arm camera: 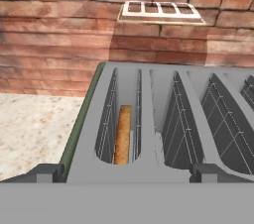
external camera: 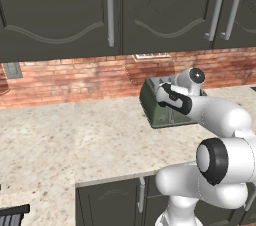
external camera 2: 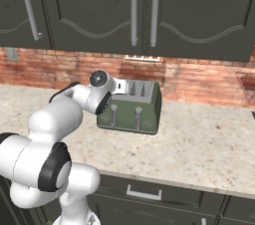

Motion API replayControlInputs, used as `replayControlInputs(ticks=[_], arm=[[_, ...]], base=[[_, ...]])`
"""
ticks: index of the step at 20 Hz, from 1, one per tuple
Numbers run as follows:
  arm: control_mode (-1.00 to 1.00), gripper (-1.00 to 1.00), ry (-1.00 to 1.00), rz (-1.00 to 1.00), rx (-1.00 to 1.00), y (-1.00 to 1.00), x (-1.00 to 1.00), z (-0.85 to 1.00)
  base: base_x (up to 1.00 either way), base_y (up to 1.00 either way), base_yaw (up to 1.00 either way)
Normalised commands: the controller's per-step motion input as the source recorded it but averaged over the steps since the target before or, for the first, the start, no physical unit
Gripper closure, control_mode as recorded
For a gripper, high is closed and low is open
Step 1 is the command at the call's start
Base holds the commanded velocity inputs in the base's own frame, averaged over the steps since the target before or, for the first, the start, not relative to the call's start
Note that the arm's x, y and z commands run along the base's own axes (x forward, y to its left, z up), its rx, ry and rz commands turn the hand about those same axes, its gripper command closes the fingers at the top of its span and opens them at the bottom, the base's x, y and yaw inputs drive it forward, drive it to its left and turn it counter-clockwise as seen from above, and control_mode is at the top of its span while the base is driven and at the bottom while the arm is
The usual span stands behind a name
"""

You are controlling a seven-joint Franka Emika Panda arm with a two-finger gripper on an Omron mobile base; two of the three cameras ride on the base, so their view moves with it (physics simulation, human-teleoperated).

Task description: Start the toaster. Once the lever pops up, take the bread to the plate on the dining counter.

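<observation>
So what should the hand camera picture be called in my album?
Bread sits in the toaster's end slot, open gripper above.

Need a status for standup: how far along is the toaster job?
Done: the arm has reached the toaster on the wall counter. In hand: the open gripper hovers above its slots, holding nothing; the bread sits in the leftmost slot. Left: starting the toaster, lifting the bread, delivering it.
</observation>
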Motion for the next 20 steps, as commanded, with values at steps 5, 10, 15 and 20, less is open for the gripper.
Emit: replayControlInputs(ticks=[5, 10, 15, 20], arm=[[-1.0, -1.0, 0.0, 0.0, 0.0, 0.0, 0.0, 0.0], [-1.0, -1.0, 0.0, 0.0, 0.0, 0.0, 0.0, 0.0], [-1.0, -1.0, 0.0, 0.0, 0.0, 0.0, 0.0, 0.0], [-1.0, -1.0, 0.0, 0.0, 0.0, 0.0, 0.0, 0.0]], base=[[0.0, 0.0, 0.0], [0.0, 0.0, 0.0], [0.0, 0.0, 0.0], [0.0, 0.0, 0.0]])
